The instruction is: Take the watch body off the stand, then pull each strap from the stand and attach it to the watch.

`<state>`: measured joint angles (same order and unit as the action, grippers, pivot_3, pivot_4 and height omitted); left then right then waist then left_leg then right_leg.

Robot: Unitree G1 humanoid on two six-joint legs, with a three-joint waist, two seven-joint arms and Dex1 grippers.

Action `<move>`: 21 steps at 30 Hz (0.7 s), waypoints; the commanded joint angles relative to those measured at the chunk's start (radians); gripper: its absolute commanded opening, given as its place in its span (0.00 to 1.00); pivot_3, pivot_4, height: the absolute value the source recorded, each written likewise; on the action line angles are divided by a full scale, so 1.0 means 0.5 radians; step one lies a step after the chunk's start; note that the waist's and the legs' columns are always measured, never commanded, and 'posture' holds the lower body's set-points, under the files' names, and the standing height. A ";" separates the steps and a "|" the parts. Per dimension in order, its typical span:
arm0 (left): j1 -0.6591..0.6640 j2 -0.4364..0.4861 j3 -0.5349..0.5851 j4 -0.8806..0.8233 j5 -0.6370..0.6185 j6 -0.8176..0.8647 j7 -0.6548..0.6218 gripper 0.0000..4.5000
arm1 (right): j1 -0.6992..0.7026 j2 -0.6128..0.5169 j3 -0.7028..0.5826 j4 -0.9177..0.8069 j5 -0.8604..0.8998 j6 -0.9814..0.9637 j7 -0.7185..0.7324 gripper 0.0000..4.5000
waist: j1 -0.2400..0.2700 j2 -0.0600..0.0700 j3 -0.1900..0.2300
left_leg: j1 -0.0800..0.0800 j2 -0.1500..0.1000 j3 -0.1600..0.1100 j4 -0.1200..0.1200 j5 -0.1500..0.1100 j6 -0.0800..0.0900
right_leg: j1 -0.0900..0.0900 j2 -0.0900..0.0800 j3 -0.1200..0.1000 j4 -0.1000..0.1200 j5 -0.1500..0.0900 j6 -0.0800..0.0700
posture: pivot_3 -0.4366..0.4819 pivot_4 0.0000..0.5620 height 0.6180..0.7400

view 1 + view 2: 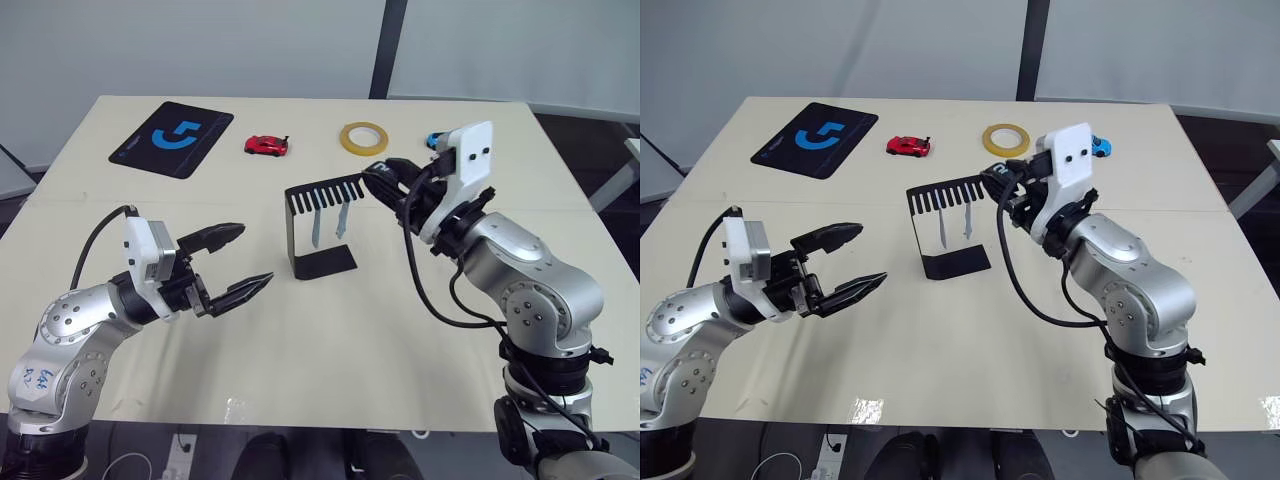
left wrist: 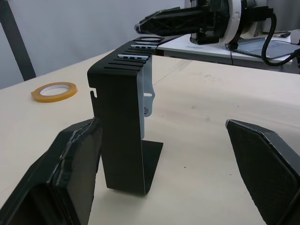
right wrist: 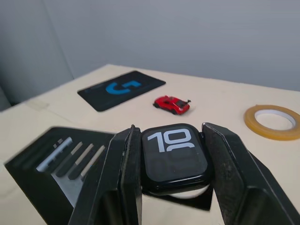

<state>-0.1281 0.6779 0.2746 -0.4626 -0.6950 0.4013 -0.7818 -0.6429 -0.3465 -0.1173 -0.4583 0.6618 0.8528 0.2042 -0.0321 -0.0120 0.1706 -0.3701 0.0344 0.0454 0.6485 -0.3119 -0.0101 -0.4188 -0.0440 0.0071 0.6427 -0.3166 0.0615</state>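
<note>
The black stand point(image 1: 320, 228) is upright mid-table. Two pale straps point(image 1: 316, 228) hang from the slots of its top plate point(image 3: 56, 152). My right gripper point(image 1: 385, 175) is at the right end of that plate, shut on the watch body point(image 3: 174, 157), whose dark face shows a white "10". Whether the watch still rests on the plate I cannot tell. My left gripper point(image 1: 257, 254) hovers open to the left of the stand, its fingers point(image 2: 61, 178) wide apart with nothing between them. In the left wrist view the stand's upright point(image 2: 123, 126) is close, with one strap point(image 2: 146, 89) behind it.
At the back of the table lie a black mat with a blue logo point(image 1: 172, 138), a red toy car point(image 1: 266, 146), a yellow tape roll point(image 1: 363, 138) and a blue toy car point(image 1: 1099, 146). A table seam runs across behind the stand.
</note>
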 commanded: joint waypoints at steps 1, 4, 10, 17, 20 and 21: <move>-0.007 0.011 0.040 -0.061 0.005 -0.043 -0.002 1.00 | -0.003 -0.019 -0.117 -0.065 0.085 -0.095 0.088 0.35 | 0.000 0.000 0.000 | 0.000 0.000 0.000 0.000 0.000 0.000 | 0.000 0.000 0.000 0.000 0.000 0.000 | 0.48 0.27 1.00; -0.015 0.010 0.034 -0.056 0.003 -0.044 -0.007 1.00 | 0.025 -0.015 -0.187 -0.063 0.118 -0.130 0.097 0.35 | 0.000 0.000 0.000 | 0.000 0.000 0.000 0.000 0.000 0.000 | 0.000 0.000 0.000 0.000 0.000 0.000 | 0.48 0.27 1.00; -0.079 -0.002 0.000 -0.055 -0.006 -0.048 -0.016 1.00 | 0.208 -0.130 -0.372 -0.134 -0.031 -0.286 0.022 0.35 | 0.006 0.000 0.000 | -0.001 0.000 0.000 -0.001 0.000 0.000 | 0.000 0.000 0.000 -0.001 0.000 0.000 | 0.48 0.27 1.00; -0.147 0.008 -0.130 -0.058 -0.007 -0.043 -0.122 1.00 | 0.718 -0.189 -0.442 -0.203 -0.373 -0.489 -0.111 0.35 | 0.007 0.000 0.000 | 0.000 -0.002 -0.001 -0.002 0.000 0.001 | 0.001 -0.001 0.000 -0.008 0.000 0.000 | 0.48 0.27 1.00; -0.172 0.018 -0.196 -0.070 -0.033 -0.029 -0.207 1.00 | 0.898 -0.120 -0.450 -0.127 -0.453 -0.580 -0.147 0.35 | -0.007 0.000 0.000 | 0.001 -0.002 0.002 -0.003 0.000 0.000 | 0.001 0.001 0.003 -0.010 0.000 0.000 | 0.48 0.27 1.00; -0.180 0.017 -0.219 -0.074 -0.051 -0.020 -0.241 1.00 | 0.966 -0.093 -0.446 -0.076 -0.483 -0.632 -0.139 0.35 | -0.006 0.000 0.000 | 0.002 0.000 0.002 -0.002 0.000 -0.001 | 0.000 0.003 0.003 -0.009 0.000 0.000 | 0.48 0.27 1.00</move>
<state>-0.2096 0.6769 0.1667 -0.4643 -0.6994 0.3967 -0.8806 -0.1709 -0.4006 -0.3242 -0.4972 0.4394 0.5818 0.1377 -0.0350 -0.0118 0.1708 -0.3691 0.0343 0.0464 0.6471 -0.3114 -0.0109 -0.4186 -0.0424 0.0083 0.6381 -0.3165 0.0616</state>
